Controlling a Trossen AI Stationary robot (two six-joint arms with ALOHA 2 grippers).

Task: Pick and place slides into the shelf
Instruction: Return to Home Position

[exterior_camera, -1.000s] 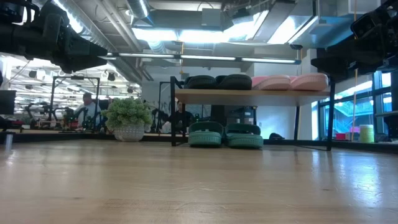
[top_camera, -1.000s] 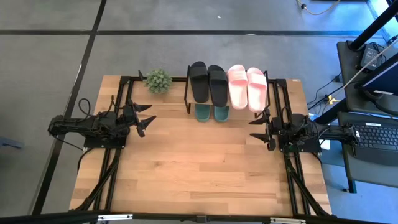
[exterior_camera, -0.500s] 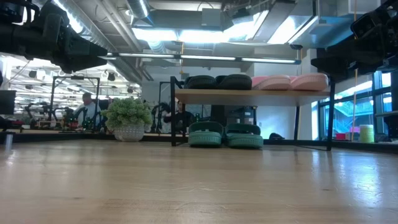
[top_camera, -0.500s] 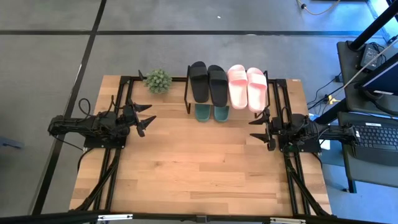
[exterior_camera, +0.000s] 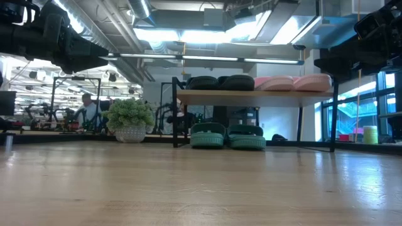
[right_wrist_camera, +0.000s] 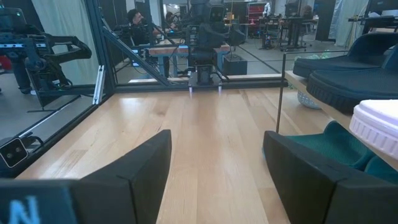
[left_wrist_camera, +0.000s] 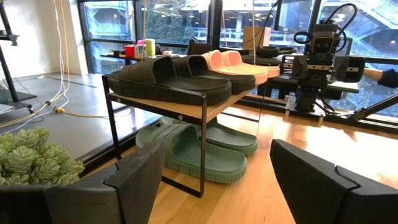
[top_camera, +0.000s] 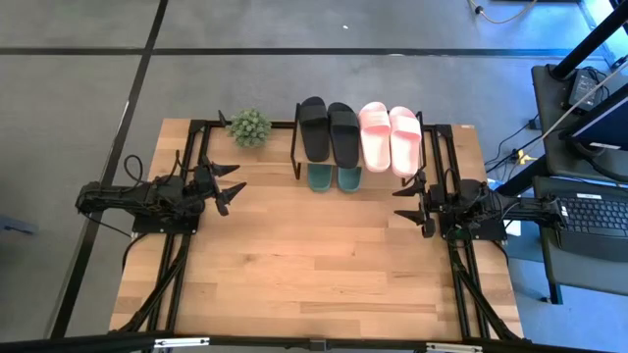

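Wooden worktop (top_camera: 314, 260) offers wide open room across its front and middle, between the two arms; everything stands along the far edge. At that edge the shelf (exterior_camera: 251, 97) carries two pairs on its plank, the black slides (top_camera: 329, 129) beside the pink slides (top_camera: 390, 137). One pair, the green slides (top_camera: 334, 177), sits on the worktop under it. That makes six slides in three pairs. One potted plant (top_camera: 249, 126) stands just left of the shelf. The left pincer (top_camera: 239, 176) hangs near the left edge and the right pincer (top_camera: 402, 199) near the right edge, close to the shelf's end. Each has its fingers spread wide with nothing between them. Against a second ago, neither arm nor any slide has shifted.
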